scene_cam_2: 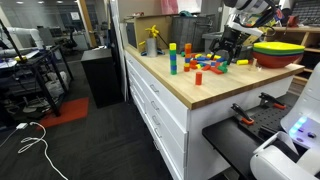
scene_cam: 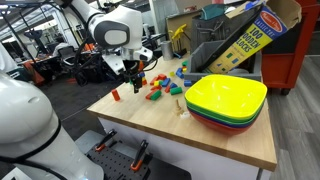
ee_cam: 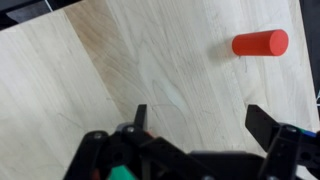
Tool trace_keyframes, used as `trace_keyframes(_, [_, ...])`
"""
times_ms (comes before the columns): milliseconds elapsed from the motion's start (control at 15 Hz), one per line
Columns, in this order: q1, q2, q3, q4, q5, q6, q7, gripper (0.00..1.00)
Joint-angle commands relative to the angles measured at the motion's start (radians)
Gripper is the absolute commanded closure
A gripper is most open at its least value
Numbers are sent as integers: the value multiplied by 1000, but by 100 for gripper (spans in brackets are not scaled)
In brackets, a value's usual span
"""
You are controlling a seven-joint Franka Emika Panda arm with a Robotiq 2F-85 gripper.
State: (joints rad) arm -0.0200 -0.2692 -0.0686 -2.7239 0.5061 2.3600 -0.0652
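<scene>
My gripper [ee_cam: 200,112] is open and empty, hovering just above the bare wooden tabletop [ee_cam: 120,70]. A red cylinder block [ee_cam: 260,43] stands on its end ahead of the right finger, not touching it. In an exterior view the gripper [scene_cam: 133,80] hangs between this red cylinder [scene_cam: 115,96] and a pile of coloured wooden blocks [scene_cam: 160,86]. In an exterior view the gripper [scene_cam_2: 224,56] is over the blocks [scene_cam_2: 200,66] near the table's far end.
A stack of yellow, red and green bowls [scene_cam: 225,100] stands on the table, seen in both exterior views [scene_cam_2: 278,50]. A tilted block box [scene_cam: 250,35] and a grey bin sit behind. The table has drawers [scene_cam_2: 160,100].
</scene>
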Motion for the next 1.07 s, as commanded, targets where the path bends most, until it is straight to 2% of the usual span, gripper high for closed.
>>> trace_keyframes(0, [11,-57,-6,-76,-34,27,-58,0])
trace_keyframes(67, [17,-50,-3,-87,-36,39,-66,0])
trace_keyframes(133, [26,-7,-4,-48,-37,31,-71,0])
trace_keyframes(533, [91,-12,19,-54,-19,41,-119,0])
trace_keyframes(1000, [109,31,44,-54,-63,313,-94,0])
